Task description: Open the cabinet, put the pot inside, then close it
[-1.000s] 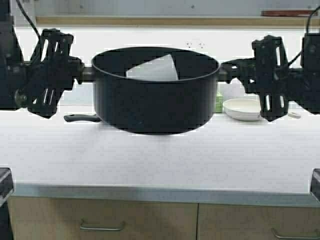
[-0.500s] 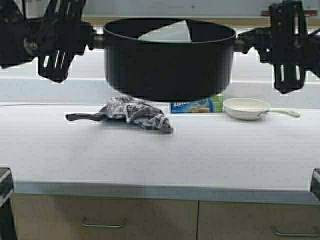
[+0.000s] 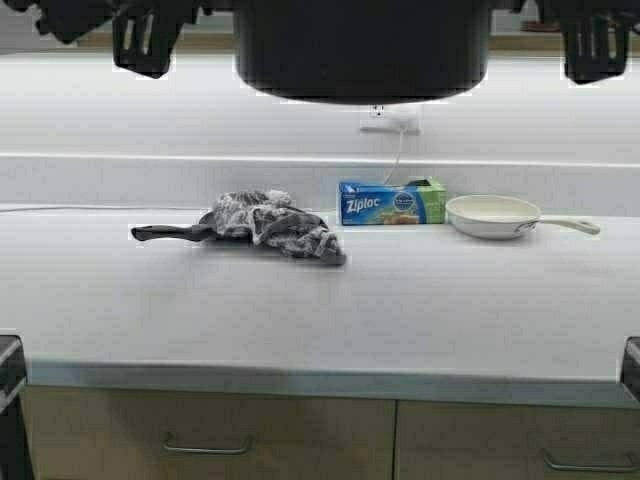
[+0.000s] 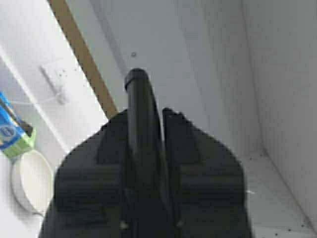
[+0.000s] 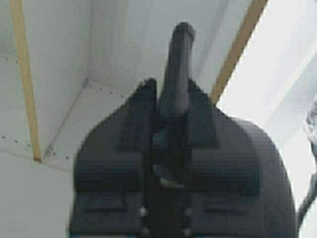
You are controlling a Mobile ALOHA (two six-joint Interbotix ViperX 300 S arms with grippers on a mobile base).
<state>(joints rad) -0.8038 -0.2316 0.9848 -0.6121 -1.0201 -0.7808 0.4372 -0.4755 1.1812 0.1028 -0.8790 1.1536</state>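
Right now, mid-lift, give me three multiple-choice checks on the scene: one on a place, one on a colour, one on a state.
1. Where is the pot?
A. on the counter
B. held up above the counter
C. on the floor

2. What colour is the small frying pan on the counter?
A. white
B. red
C. black

3. What is the left gripper doing?
A. hanging open
B. shut on a cloth
C. shut on a pot handle

Answers:
1. B, the pot's base hangs at the top of the high view, clear of the counter.
2. A, it is pale beside the blue bag box.
3. C, the left wrist view shows a black handle clamped between its fingers; the right gripper does likewise.
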